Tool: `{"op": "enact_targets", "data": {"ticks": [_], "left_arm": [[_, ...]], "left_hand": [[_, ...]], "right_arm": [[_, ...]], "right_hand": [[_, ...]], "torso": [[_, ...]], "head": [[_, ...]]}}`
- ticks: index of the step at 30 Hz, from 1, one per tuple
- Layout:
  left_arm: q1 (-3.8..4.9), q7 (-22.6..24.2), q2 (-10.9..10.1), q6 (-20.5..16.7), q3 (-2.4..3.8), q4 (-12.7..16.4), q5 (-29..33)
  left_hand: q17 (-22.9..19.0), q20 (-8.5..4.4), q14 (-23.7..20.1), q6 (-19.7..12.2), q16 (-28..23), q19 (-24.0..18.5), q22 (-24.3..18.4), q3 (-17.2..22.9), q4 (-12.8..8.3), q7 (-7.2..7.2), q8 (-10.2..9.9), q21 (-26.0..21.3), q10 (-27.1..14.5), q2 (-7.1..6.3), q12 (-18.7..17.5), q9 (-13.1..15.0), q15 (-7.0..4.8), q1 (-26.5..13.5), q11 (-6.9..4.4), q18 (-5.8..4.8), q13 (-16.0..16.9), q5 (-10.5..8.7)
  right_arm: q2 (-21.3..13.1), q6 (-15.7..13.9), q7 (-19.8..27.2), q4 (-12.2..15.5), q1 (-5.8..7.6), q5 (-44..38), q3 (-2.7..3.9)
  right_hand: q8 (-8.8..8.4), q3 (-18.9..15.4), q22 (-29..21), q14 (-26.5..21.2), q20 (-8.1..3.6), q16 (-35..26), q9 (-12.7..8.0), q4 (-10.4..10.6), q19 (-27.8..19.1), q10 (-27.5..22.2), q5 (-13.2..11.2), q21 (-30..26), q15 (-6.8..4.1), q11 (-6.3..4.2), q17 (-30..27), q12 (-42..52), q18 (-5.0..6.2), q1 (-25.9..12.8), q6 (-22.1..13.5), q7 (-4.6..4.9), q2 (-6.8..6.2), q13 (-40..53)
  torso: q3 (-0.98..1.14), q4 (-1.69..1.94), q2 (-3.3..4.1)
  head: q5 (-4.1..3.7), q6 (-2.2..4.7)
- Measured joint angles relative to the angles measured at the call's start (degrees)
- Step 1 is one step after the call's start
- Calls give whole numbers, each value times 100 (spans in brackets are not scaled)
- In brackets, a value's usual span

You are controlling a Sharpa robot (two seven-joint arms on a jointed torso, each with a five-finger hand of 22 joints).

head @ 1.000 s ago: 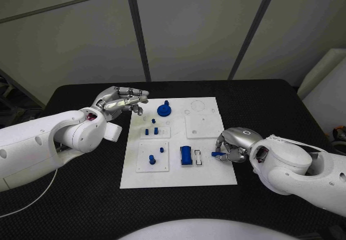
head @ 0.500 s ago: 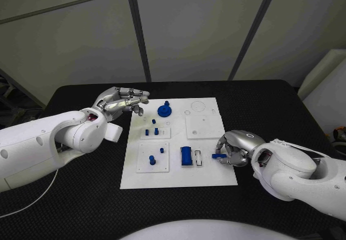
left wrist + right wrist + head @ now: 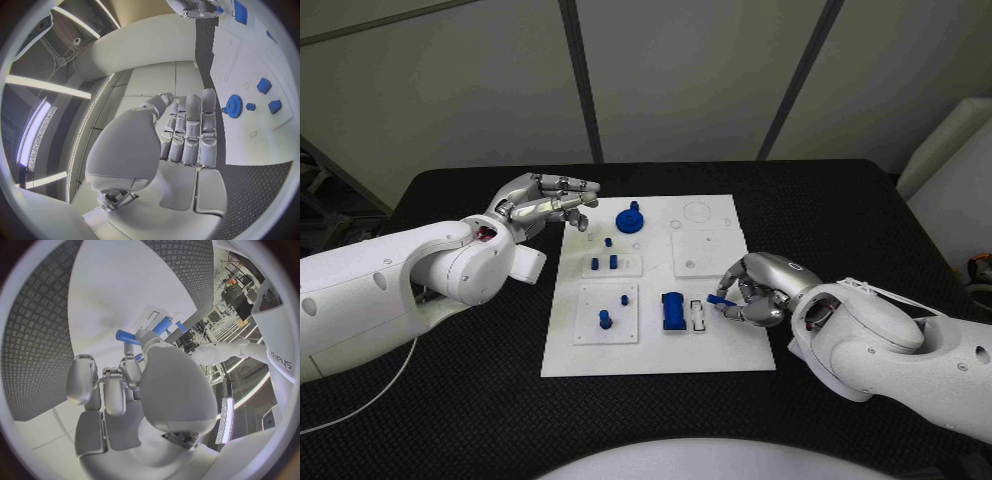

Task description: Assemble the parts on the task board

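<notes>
The black table (image 3: 473, 400) carries one white task board (image 3: 661, 345), lying in the middle with its long sides running away from the robot. Two white arms reach in, one from each side.

The left hand (image 3: 542, 203) hovers over the table just off the board's far left corner, fingers curled loosely together and holding nothing; the left wrist view shows them lying side by side, straight and close.

The right hand (image 3: 759, 290) is over the board's right edge, toward the near end, pinching one small blue part (image 3: 720, 299) between its fingertips. That part is a short peg, and it sits just beside a narrow slot in the board, right of the blue block (image 3: 672, 311).

On the board I count seven more blue parts: one round gear (image 3: 629, 219) near the far edge, a small lone peg just this side of it, two short pegs (image 3: 603, 264) side by side left of centre, a single small peg (image 3: 626, 298) and a taller peg (image 3: 604, 319) on the near left plate, and the upright block in the near middle. The right hand's fingers cover part of the board's right edge.
</notes>
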Motion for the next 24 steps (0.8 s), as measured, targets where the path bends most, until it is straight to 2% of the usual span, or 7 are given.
{"op": "enact_targets", "data": {"ticks": [5, 6, 9, 21, 24], "left_arm": [[0, -1, 0, 1, 0, 6, 0], [0, -1, 1, 1, 0, 7, 0], [0, -2, 2, 2, 0, 9, 0], [0, -8, 0, 11, 0, 13, 0], [0, -10, -3, 13, 0, 13, 0]], "left_hand": [[0, 0, 0, 0, 0, 0, 0, 0, 0, 0, 0, 0, 0, 0, 0, 0, 0, 0, 0, 0, 0, 0], [0, 0, 0, 0, 0, 0, 0, 0, 0, 0, 0, 0, 0, 0, 0, 0, 0, 0, 0, 0, 0, 0], [0, 0, 0, 0, 0, 0, 0, 0, 0, 0, 0, 0, 1, 0, 0, 0, 0, 0, 0, 0, 0, 0], [1, 0, 0, 0, 0, 0, 0, 0, 0, 0, 0, 0, 1, 0, 0, 0, 0, 0, 1, 0, -1, 0], [1, 0, 0, 0, 0, 0, 0, 0, 0, 0, 0, 0, 1, 0, 0, 0, 0, 0, 1, 0, -1, 0]], "right_arm": [[156, 30, 13, -116, 0, 184, 0], [198, 55, 15, -148, 0, 227, 0], [307, 130, 16, -222, 0, 324, 0], [508, 373, 13, -357, 6, 545, 3], [518, 418, 8, -365, 6, 567, 4]], "right_hand": [[45, 54, 0, -4, -20, 0, 10, 74, 20, 44, 0, 0, -38, -19, 0, 38, 0, -243, 11, -10, -17, 25], [74, 20, 0, -4, -20, 0, 152, 108, 20, 55, 20, 0, -38, -15, 0, 41, 0, -329, 12, -10, -22, 25], [88, -16, -1, -4, -20, 0, 257, 145, 20, 82, 123, 0, -38, -42, -1, 67, 0, -424, 34, -33, -20, 24], [211, -125, -1, -3, -61, 31, 347, 253, 62, 223, 130, 40, -79, -100, -1, 291, -1, -683, 159, -68, 53, 24], [246, -144, -1, 18, -82, 31, 383, 273, 82, 288, 130, 65, -100, -122, -1, 420, 0, -748, 200, -106, 63, 24]], "torso": [[1, 0, 0], [1, 0, 0], [1, 0, 0], [3, 1, 3], [4, -1, 4]], "head": [[13, -4], [14, -4], [20, -9], [42, -33], [45, -39]]}}
